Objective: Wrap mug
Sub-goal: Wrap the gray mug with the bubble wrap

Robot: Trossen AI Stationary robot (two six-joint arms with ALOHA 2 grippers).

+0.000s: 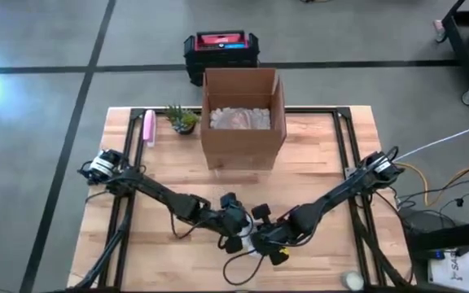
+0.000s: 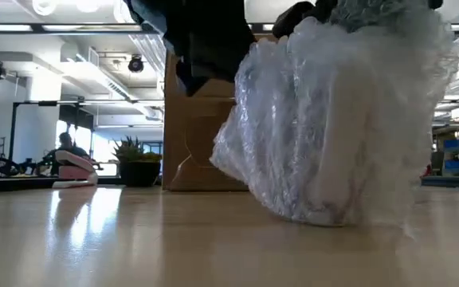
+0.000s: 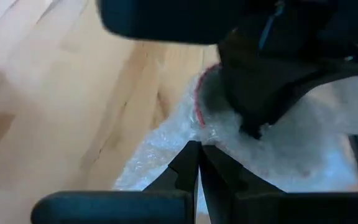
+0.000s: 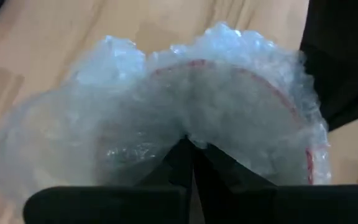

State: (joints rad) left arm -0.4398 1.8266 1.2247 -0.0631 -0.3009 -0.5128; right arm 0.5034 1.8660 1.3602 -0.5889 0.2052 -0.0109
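Near the front edge of the bench [image 1: 316,138] sits the mug [image 4: 247,118], swaddled in bubble wrap [image 2: 341,119], with the left end effector [image 3: 197,152] and right end effector [image 4: 191,149] both pinched tight on the wrap.

The mug [image 4: 241,118] is almost wholly covered by clear bubble wrap [image 2: 341,119]; only a round rim with a thin red edge shows through the film in the wrist views. The wrap bunches around it in a crinkled, whitish mound whose base rests on the worktop [image 2: 134,239] near its front edge, between the two arms. The mug's own pose inside cannot be told.
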